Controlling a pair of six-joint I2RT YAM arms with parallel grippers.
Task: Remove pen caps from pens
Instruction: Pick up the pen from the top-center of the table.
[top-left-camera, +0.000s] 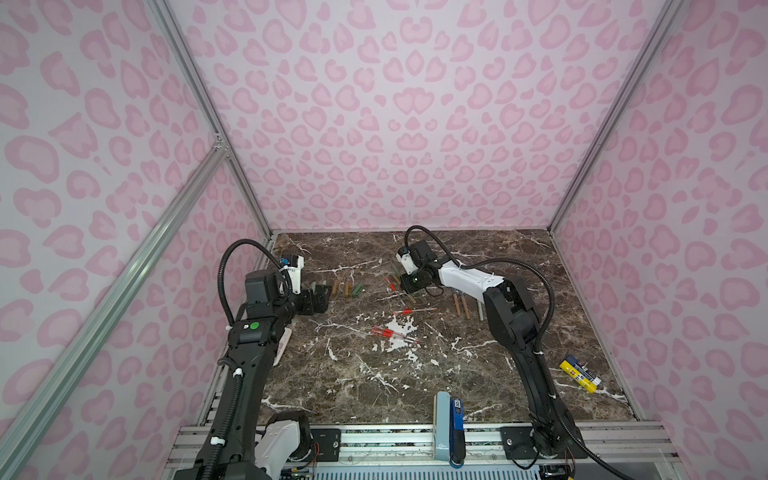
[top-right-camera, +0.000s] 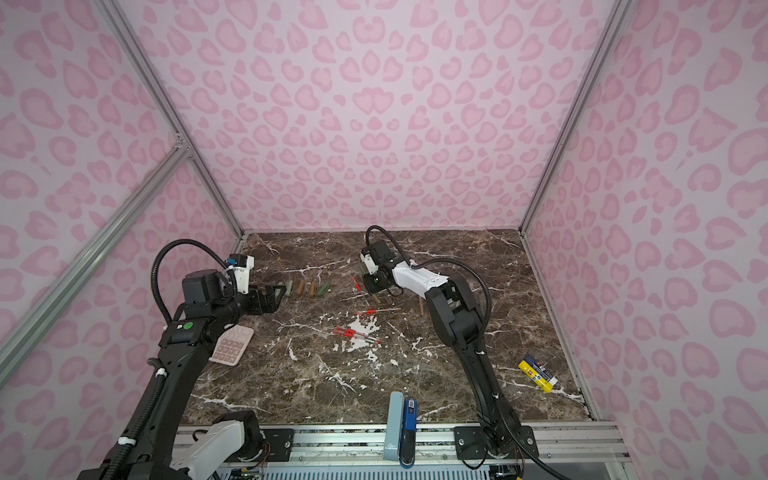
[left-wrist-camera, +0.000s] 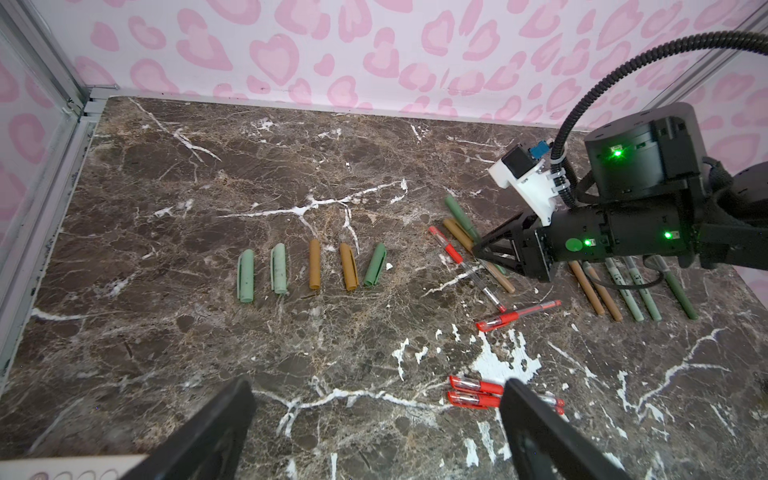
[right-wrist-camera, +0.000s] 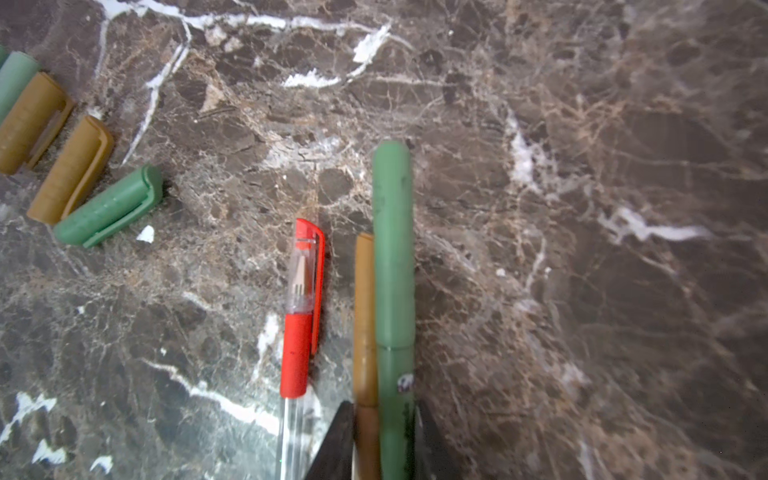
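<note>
Pen uncapping is sitting roughly at the halfway mark.
Five loose plastic pen caps (left-wrist-camera: 314, 266), pale green, tan and dark green, are lying in a row on the brown marble table (left-wrist-camera: 208, 166), and five bare tan and green pen bodies (left-wrist-camera: 624, 291) are lying by the right arm. A dark green capped pen (right-wrist-camera: 392, 249), a tan capped pen (right-wrist-camera: 365, 311) and several red-capped clear pens (left-wrist-camera: 517, 316) are still waiting. The fingers of the right gripper (right-wrist-camera: 382, 415) are straddling the green and tan pair; whether they are clamping cannot be told. The fingers of the left gripper (left-wrist-camera: 376, 386) are standing wide apart, empty.

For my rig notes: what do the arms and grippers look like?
The left arm and right arm are black with white shell sections, each with a looping ribbed black cable and a round green sticker. The jaws are black, flat-sided wedges.
</note>
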